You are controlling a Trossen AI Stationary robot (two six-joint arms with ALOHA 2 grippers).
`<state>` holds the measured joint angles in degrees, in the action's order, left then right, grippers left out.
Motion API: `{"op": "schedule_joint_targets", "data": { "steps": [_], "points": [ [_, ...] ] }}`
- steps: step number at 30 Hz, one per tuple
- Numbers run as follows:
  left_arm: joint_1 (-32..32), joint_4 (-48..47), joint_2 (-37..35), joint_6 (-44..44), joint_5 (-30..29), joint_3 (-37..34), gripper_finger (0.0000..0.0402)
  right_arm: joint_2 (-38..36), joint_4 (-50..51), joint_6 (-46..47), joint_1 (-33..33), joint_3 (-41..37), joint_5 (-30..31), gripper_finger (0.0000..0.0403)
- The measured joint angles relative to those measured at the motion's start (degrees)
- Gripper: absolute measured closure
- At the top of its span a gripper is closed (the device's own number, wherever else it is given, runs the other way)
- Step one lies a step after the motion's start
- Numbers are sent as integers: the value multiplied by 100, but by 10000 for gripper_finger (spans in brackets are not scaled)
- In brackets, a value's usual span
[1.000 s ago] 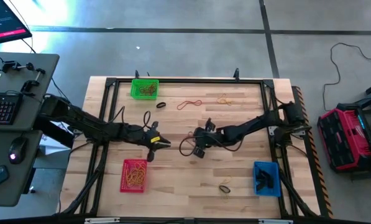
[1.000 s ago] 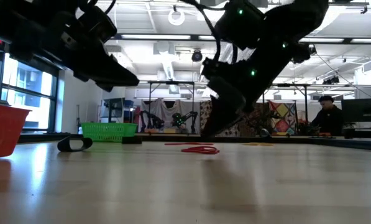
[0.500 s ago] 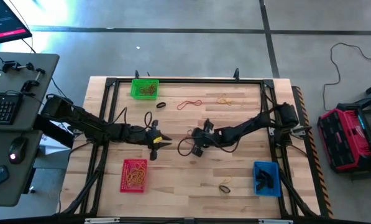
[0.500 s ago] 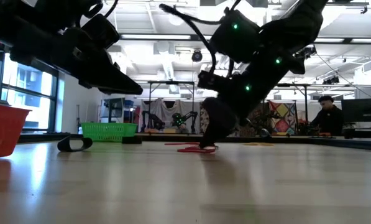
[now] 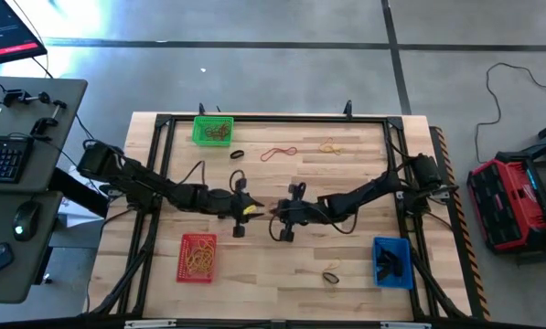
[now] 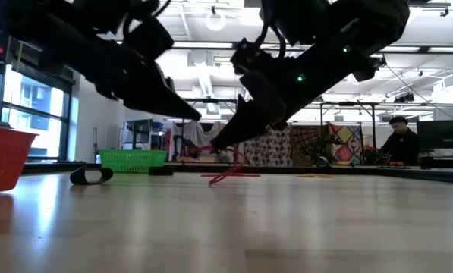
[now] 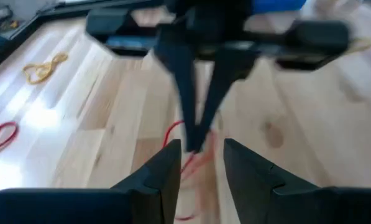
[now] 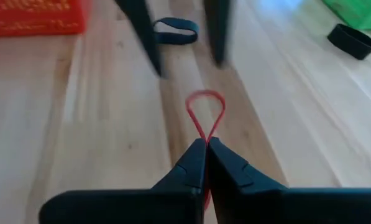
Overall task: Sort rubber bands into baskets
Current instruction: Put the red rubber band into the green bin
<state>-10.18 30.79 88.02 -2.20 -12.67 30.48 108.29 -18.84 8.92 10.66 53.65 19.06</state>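
My right gripper (image 5: 273, 212) is at mid-table, shut on a red rubber band (image 8: 205, 107). The band also shows below the fingers in the low view (image 6: 228, 168). My left gripper (image 5: 254, 209) is open and empty, right next to the right gripper and facing it. In the left wrist view, its two fingers (image 7: 202, 163) stand just short of the right gripper's shut tips. The green basket (image 5: 212, 130) stands at the far left, the red basket (image 5: 198, 257) at the near left and the blue basket (image 5: 392, 261) at the near right. My right gripper pinches the red band between its two fingertips (image 8: 197, 157), with both strands together. Most of the loop (image 8: 205, 99) hangs below the fingers. The fingers slant down toward the table's left. The band droops below the tips; I cannot tell whether its lower end touches the table.
Loose bands lie on the table: a red one (image 5: 279, 153) and a yellowish one (image 5: 330, 146) at the far middle, a black one (image 5: 237, 154) near the green basket, and one (image 5: 331, 273) beside the blue basket. A person (image 6: 399, 140) sits beyond the table.
My right gripper dipped to the table, then rose and went toward the table's left, bringing the red band up with it. My left gripper has moved toward the table's right until its fingers stand just short of the right gripper's tips.
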Motion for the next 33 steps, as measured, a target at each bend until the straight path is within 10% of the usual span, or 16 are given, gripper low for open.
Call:
{"op": "schedule_joint_targets", "data": {
  "steps": [18, 33],
  "points": [
    [-17, -650, 633, 2, -33, 504, 225, -2, -373, -132, 177, 0, 220, 402],
    [-34, -983, 417, 3, -561, 516, 395, -2, -471, 159, 253, 0, 201, 397]
  ]
}}
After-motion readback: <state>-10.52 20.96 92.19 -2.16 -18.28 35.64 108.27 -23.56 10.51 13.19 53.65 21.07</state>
